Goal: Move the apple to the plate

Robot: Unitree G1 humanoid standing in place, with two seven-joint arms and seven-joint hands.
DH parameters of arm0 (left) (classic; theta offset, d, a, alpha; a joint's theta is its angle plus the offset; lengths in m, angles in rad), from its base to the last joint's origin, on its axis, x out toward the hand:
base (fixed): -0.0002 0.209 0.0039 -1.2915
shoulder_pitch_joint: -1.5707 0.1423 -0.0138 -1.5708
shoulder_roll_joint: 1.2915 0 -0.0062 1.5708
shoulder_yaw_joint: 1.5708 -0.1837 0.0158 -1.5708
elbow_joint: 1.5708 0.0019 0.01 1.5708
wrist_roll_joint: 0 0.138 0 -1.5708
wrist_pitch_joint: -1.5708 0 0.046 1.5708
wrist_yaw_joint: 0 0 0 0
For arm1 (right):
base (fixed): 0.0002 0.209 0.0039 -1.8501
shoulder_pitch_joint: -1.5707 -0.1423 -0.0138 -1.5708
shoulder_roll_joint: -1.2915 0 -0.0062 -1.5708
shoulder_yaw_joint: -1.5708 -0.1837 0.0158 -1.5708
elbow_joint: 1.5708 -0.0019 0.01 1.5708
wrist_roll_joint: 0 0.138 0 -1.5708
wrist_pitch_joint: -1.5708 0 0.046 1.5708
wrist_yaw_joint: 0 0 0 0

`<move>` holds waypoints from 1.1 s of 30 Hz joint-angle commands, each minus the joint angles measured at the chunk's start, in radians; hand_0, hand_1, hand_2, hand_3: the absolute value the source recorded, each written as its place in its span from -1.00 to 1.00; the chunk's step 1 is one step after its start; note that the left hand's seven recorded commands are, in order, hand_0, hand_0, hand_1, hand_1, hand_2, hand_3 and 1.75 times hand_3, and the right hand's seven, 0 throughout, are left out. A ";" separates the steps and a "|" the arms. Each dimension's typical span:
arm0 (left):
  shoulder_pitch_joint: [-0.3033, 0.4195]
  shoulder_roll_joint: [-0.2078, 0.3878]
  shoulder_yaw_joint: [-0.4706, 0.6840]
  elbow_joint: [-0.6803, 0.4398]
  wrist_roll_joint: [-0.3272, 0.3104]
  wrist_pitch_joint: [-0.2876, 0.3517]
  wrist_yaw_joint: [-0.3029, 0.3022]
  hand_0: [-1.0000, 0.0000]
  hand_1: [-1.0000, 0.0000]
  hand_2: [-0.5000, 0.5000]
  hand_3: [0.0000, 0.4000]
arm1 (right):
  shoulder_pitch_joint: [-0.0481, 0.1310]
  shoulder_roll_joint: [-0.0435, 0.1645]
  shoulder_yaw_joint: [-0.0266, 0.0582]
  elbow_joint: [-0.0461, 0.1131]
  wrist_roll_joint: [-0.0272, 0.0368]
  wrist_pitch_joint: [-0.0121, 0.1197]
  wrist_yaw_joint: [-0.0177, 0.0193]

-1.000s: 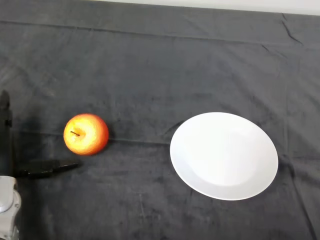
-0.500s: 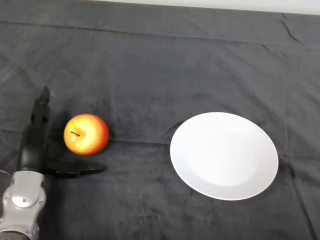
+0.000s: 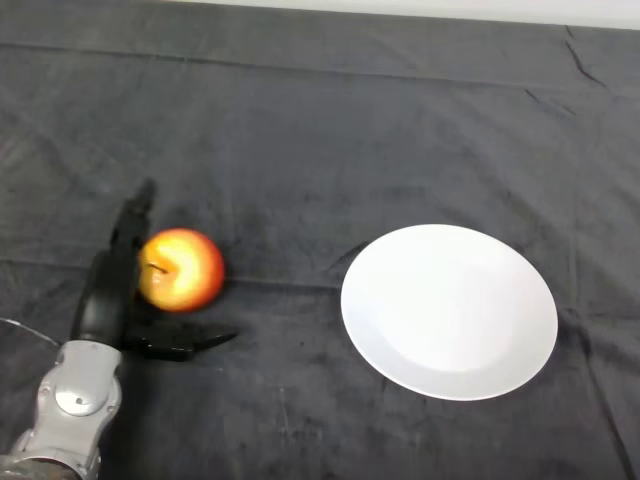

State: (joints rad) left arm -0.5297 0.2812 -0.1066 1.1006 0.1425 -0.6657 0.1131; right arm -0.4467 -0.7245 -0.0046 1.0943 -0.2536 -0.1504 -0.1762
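A red and yellow apple (image 3: 183,269) lies on the dark cloth at the left of the table. My left hand (image 3: 108,297) is open around it: the fingers (image 3: 128,234) reach up along the apple's left side and the thumb (image 3: 185,345) stretches out just below it. The fingers touch or nearly touch the apple's left edge. A round white plate (image 3: 449,310) lies empty to the right, well apart from the apple.
The dark cloth (image 3: 330,130) covers the whole table, with creases at the back right. A pale strip shows along the table's far edge.
My left hand has moved right and forward from the left edge until it brackets the apple. The apple has shifted slightly to the right. The plate has not moved.
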 commanded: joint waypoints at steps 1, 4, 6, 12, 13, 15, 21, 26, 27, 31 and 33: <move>-0.036 -0.018 -0.045 0.005 0.032 -0.006 -0.010 -0.57 -1.00 0.22 1.00 | 0.107 0.022 0.0390 0.054 -0.0261 0.028 0.0096; -0.041 -0.022 -0.065 0.005 0.037 -0.009 -0.007 -1.00 -1.00 0.00 1.00 | 0.106 0.022 0.0390 0.054 -0.0262 0.027 0.0096; -0.045 -0.027 -0.079 0.005 0.040 -0.012 -0.001 -1.00 -1.00 0.00 1.00 | 0.106 0.022 0.0390 0.054 -0.0262 0.027 0.0096; -0.062 -0.048 -0.126 0.003 0.044 -0.022 0.017 -1.00 -1.00 0.00 1.00 | 0.106 0.022 0.0391 0.055 -0.0263 0.027 0.0095; -0.066 -0.051 -0.135 0.002 0.044 -0.025 0.020 -1.00 -1.00 0.00 1.00 | 0.106 0.022 0.0391 0.055 -0.0264 0.027 0.0095; -0.073 -0.056 -0.149 0.001 0.042 -0.031 0.026 -1.00 -1.00 0.00 1.00 | 0.106 0.022 0.0391 0.055 -0.0264 0.027 0.0095; -0.100 -0.060 -0.183 -0.003 0.029 -0.066 0.038 -1.00 -1.00 0.00 1.00 | 0.105 0.022 0.0392 0.056 -0.0266 0.026 0.0094; -0.121 -0.052 -0.195 -0.005 0.019 -0.108 0.052 -1.00 -1.00 0.00 1.00 | 0.105 0.022 0.0393 0.057 -0.0268 0.026 0.0093; -0.125 -0.052 -0.197 -0.005 0.020 -0.115 0.058 -1.00 -1.00 0.00 1.00 | 0.105 0.022 0.0393 0.057 -0.0269 0.026 0.0093; -0.144 -0.054 -0.209 -0.005 0.026 -0.144 0.087 -1.00 -1.00 0.00 1.00 | 0.104 0.021 0.0394 0.058 -0.0271 0.025 0.0091; -0.157 -0.058 -0.216 -0.004 0.032 -0.157 0.104 -1.00 -1.00 0.00 1.00 | 0.104 0.021 0.0395 0.059 -0.0272 0.025 0.0090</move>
State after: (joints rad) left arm -0.6215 0.2128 -0.3117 1.1009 0.1624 -0.8018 0.2066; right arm -0.4471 -0.7260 -0.0052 1.0942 -0.2535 -0.1509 -0.1765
